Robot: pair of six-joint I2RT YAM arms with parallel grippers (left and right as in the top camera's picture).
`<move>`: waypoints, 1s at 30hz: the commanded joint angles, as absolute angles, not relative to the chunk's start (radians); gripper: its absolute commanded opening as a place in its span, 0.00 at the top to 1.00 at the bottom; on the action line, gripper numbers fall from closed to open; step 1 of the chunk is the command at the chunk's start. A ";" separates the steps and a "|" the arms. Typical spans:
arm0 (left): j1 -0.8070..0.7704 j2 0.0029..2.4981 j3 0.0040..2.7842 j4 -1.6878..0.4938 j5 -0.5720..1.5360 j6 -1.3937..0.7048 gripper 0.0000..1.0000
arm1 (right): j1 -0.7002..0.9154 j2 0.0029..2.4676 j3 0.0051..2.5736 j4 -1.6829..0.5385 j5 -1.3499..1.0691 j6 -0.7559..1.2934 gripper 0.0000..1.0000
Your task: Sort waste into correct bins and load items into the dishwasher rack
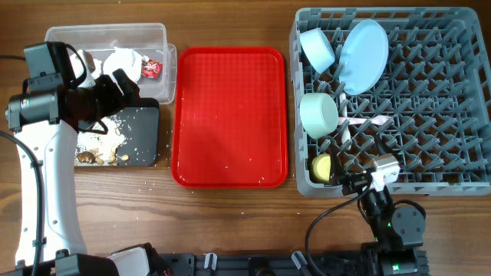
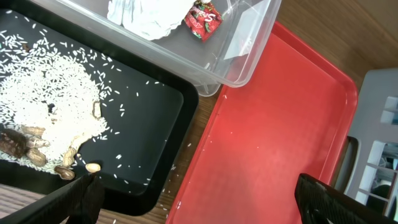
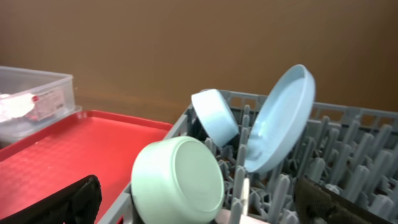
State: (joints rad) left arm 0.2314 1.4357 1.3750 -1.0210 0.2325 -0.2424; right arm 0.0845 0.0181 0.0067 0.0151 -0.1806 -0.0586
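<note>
Found plate [image 1: 364,46], bowls [image 1: 318,113], cup [image 1: 321,165] in rack [image 1: 460,92]; wrapper [image 1: 151,68], napkins [image 1: 123,60] in tub [image 1: 107,29]; scraps [image 1: 92,157] in black tray [image 1: 142,123]. Judged near done. Noted left tool [image 2: 199,186], right tool [image 3: 198,186] gaping, empty.

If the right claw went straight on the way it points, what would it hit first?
Most likely the mint-green bowl standing in the dishwasher rack; depth is hard to judge.
</note>
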 commanded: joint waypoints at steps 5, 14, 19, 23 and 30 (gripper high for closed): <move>0.234 1.421 1.386 -1.019 0.230 -0.243 0.00 | 0.089 0.005 0.005 0.017 -0.226 -0.105 0.00; 0.234 1.421 1.386 -1.018 0.230 -0.243 0.00 | 0.089 0.005 0.005 0.017 -0.226 -0.105 0.00; 0.234 1.421 1.386 -1.018 0.230 -0.243 0.00 | 0.089 0.005 0.005 0.017 -0.226 -0.105 0.00; 0.234 1.421 1.386 -1.018 0.230 -0.243 0.00 | 0.089 0.005 0.005 0.017 -0.226 -0.105 0.00; 0.234 1.324 1.380 -1.006 0.170 -0.243 0.00 | 0.089 0.005 0.005 0.017 -0.226 -0.105 0.00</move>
State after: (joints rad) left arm 0.2314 1.4208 1.3750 -1.0206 0.2264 -0.2424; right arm 0.0845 0.0174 0.0067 0.0151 -0.2062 -0.0925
